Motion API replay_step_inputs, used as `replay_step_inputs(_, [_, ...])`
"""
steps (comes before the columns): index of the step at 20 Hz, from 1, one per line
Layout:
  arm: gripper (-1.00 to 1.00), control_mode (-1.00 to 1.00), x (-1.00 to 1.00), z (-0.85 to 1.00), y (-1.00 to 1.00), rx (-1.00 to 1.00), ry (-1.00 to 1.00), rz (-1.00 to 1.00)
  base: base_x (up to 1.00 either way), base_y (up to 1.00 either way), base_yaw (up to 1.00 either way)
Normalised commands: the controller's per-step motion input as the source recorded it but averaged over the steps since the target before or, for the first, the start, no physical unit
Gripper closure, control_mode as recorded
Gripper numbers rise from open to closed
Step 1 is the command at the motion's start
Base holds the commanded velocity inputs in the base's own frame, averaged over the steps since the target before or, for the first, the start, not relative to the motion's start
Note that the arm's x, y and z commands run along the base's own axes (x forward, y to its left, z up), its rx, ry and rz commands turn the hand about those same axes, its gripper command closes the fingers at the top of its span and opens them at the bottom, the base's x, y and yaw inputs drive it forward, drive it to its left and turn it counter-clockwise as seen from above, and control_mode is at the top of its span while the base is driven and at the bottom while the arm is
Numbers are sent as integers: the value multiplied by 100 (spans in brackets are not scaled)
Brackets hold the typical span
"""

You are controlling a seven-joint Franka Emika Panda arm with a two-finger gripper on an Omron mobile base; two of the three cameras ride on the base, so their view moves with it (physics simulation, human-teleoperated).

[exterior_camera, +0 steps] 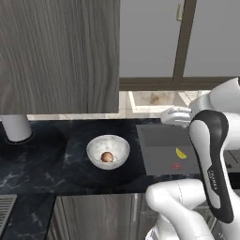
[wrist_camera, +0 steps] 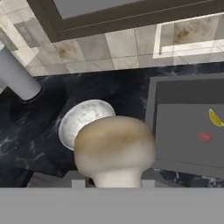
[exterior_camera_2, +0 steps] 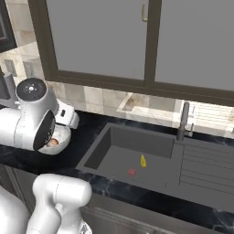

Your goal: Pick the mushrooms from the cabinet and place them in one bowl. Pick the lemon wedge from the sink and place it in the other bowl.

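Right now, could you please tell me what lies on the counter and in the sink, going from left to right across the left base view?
White cylindrical base → marbled white bowl holding a mushroom → dark sink → small red item → lemon wedge.

A kitchen: dark marble counter (exterior_camera: 42, 164), sink (exterior_camera_2: 151, 151) with faucet (exterior_camera_2: 183, 121), wall cabinet (exterior_camera: 58, 51).

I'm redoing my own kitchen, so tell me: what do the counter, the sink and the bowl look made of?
Counter: seemingly polished black marble or a look-alike, with thin white veins and a faint sheen. Sink: dark grey, matte, no reflections, perhaps composite stone rather than steel. Bowl: glossy white with faint grey marbling, probably glazed ceramic.
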Motion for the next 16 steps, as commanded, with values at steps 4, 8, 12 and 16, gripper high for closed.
replay_step_inputs(4, [100,-100,26,-15,0,-17,4,28,0,0,0])
replay_step_inputs(8, [100,-100,5,-10,10,-18,2,30,0,0,0])
replay_step_inputs(12, [100,-100,0,-5,23,-19,2,29,0,0,0])
replay_step_inputs(16, [100,-100,0,0,39,-12,6,20,0,0,0])
